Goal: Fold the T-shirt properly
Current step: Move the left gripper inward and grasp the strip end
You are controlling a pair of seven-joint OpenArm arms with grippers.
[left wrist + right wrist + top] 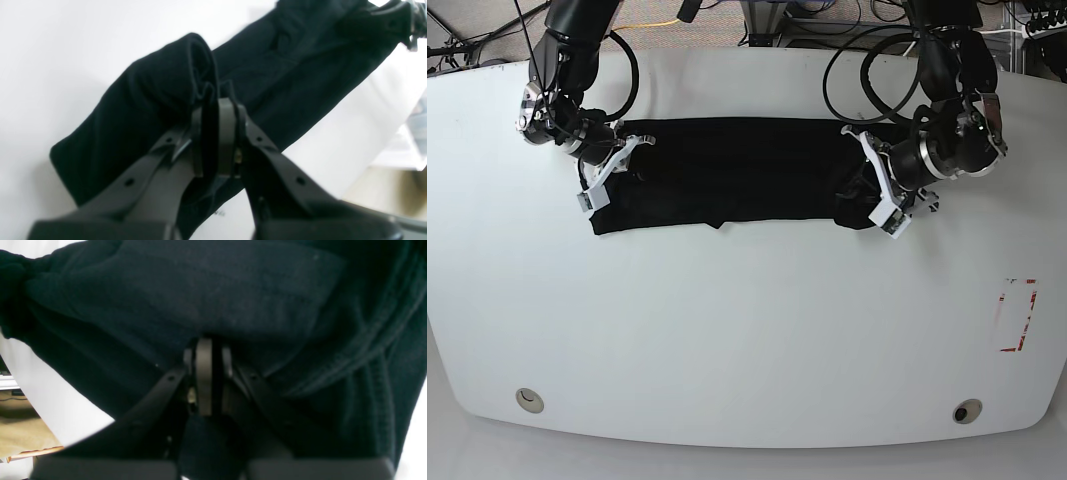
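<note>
The black T-shirt (737, 170) lies as a long folded band across the back of the white table (747, 330). My left gripper (867, 190) is at the band's right end in the base view. In the left wrist view it (217, 106) is shut on a raised fold of the T-shirt (300, 66). My right gripper (612, 170) is at the band's left end. In the right wrist view it (208, 345) is shut on bunched T-shirt cloth (233, 290). The right gripper also shows far off in the left wrist view (390, 20). Collar and label are hidden.
A red-and-white marker (1017, 315) lies near the table's right edge. Two round fittings (527, 400) (967, 411) sit near the front edge. Cables (857, 50) hang behind the table at the back.
</note>
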